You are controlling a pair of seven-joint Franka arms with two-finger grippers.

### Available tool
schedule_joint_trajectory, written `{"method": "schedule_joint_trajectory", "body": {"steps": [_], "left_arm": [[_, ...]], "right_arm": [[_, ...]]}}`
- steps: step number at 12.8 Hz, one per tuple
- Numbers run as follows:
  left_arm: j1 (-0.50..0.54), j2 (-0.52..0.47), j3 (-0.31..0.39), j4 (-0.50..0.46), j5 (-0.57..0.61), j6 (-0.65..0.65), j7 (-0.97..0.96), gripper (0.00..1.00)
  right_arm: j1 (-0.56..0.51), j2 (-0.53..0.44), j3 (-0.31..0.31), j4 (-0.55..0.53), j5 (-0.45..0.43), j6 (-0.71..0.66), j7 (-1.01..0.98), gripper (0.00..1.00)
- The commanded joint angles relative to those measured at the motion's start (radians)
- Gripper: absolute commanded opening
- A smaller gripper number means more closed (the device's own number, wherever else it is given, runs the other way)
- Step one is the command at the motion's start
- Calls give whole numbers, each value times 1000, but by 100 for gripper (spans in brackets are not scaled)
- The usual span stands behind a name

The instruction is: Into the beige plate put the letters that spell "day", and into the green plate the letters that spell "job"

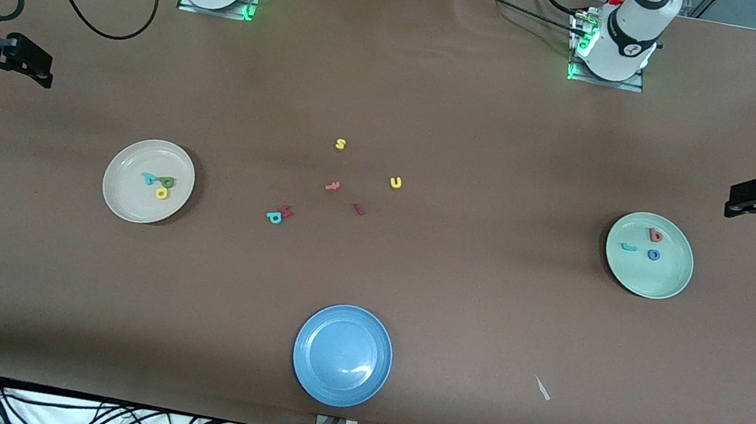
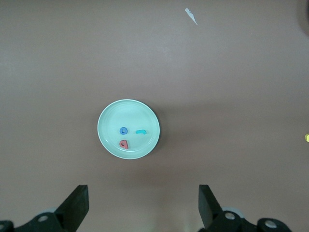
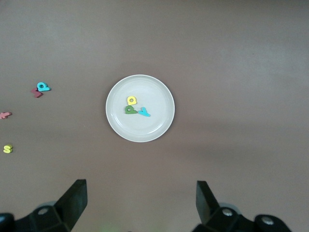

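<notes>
On beige plate [image 1: 122, 198]: d, a, y. On green plate [image 1: 666, 284]: j, o, b. Both pincers spread.

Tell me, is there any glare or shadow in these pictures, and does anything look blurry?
Front view: a white highlight sits on the glossy round blue plate; green lamps glow at both arm bases; soft dark bands cross the brown table. Left wrist view: the round pale mint-green plate casts a faint shadow. Right wrist view: the round cream-beige plate looks sharp, while the open right gripper looks soft.
</notes>
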Motion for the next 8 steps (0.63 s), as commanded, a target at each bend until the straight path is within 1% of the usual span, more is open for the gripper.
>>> {"method": "schedule_joint_trajectory", "body": {"steps": [1, 8], "left_arm": [[-3, -27, 8, -22, -23, -6, 20, 100], [-3, -27, 8, -22, -24, -6, 20, 100]], "right_arm": [[1, 10, -3, 25, -8, -5, -1, 100], [0, 11, -3, 25, -15, -5, -7, 100]]}}
